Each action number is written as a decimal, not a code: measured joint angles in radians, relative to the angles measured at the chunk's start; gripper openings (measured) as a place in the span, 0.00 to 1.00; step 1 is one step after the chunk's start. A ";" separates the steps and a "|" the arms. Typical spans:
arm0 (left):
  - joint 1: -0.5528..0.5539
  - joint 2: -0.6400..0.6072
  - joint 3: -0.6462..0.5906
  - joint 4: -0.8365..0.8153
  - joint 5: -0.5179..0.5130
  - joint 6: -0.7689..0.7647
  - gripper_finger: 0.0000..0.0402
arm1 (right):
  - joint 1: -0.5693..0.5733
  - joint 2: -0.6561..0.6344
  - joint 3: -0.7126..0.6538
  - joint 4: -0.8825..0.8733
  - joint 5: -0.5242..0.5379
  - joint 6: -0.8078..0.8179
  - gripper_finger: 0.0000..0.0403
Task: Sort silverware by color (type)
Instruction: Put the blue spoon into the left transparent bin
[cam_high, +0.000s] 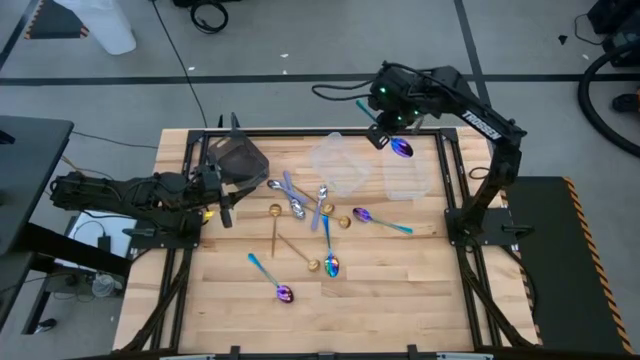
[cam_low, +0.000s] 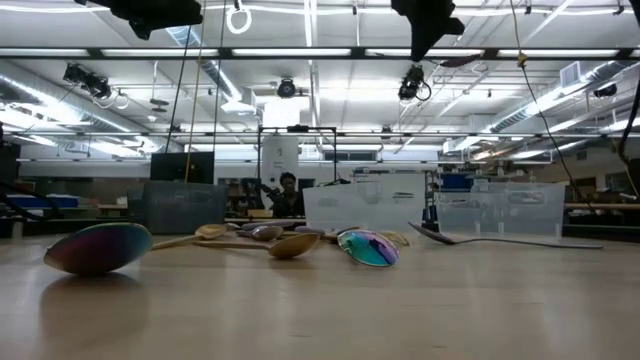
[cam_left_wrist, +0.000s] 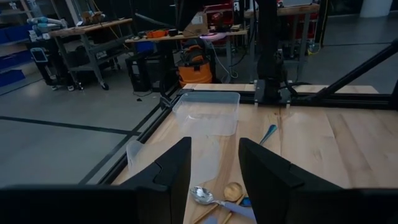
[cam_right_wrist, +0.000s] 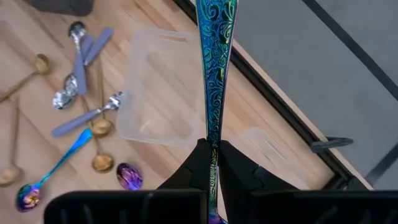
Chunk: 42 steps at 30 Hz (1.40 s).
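Right pincer (cam_right_wrist: 212, 163) clamped on slim iridescent blue-purple metal spoon (cam_high: 401, 147), bench's 1 o'clock: stiff, light, slippery; grip on handle near the bowl. Left pincer (cam_left_wrist: 214, 165) apart.

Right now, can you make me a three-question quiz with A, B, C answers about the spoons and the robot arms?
1. Where is the right gripper?
A. Over the table's far edge, near the clear tubs
B. Resting on the floor
C. Inside the dark tub

2. What colour is the spoon it holds?
A. Plain gold
B. Shiny rainbow blue-purple
C. Red

3. How are the left gripper's fingers?
A. Pinching a spoon
B. Apart, with nothing between them
C. Broken off

Answers:
1 A: the high view shows it up by the far rail, beside a clear tub.
2 B: the right wrist view shows a patterned blue-purple handle between the fingers.
3 B: the left wrist view shows nothing held in the gap.
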 joint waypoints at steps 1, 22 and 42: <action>0.000 0.000 0.000 0.000 0.000 -0.008 0.35 | -0.005 0.000 -0.010 0.000 0.001 -0.003 0.06; 0.000 0.000 0.000 -0.015 0.000 -0.019 0.35 | -0.043 0.005 -0.220 0.160 -0.010 -0.022 0.06; 0.000 0.000 0.000 -0.014 0.000 -0.019 0.35 | -0.026 0.007 -0.358 0.472 -0.080 -0.167 0.06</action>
